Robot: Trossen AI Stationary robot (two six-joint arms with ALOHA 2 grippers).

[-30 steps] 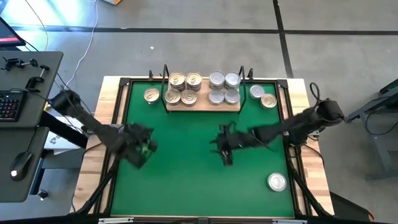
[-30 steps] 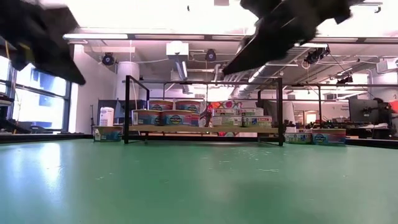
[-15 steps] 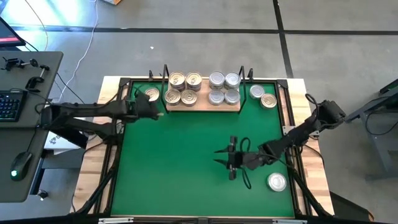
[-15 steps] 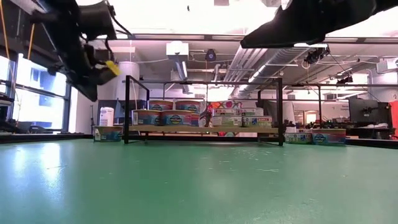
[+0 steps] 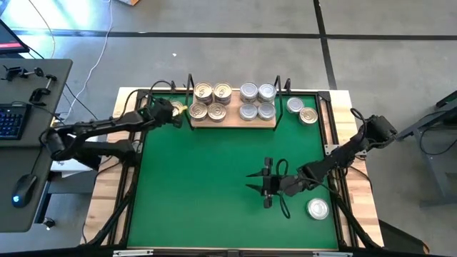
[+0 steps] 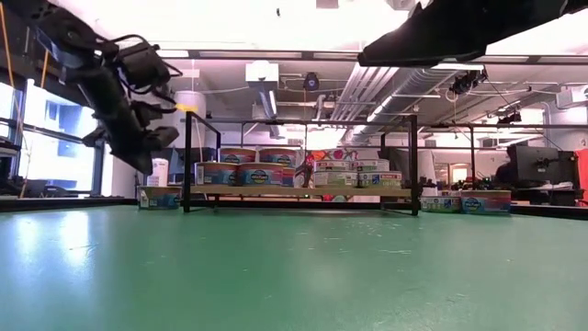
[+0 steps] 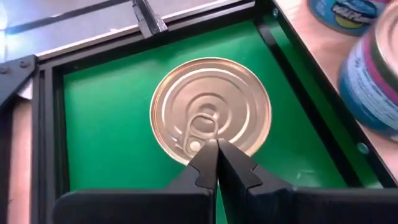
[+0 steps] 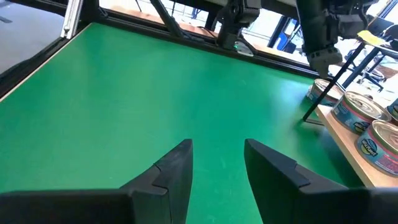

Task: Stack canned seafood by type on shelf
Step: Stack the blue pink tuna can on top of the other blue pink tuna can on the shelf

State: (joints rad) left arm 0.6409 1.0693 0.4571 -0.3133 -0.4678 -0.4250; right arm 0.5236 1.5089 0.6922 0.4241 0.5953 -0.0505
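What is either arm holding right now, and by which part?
Nothing. The left end effector is shut above the gold-lidded can; the right end effector is open over bare mat.

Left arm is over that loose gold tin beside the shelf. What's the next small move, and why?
Probably open the left gripper first: its fingers are shut together above the gold-lidded tin, which lies on the mat just left of the shelf, so it cannot straddle the tin yet.
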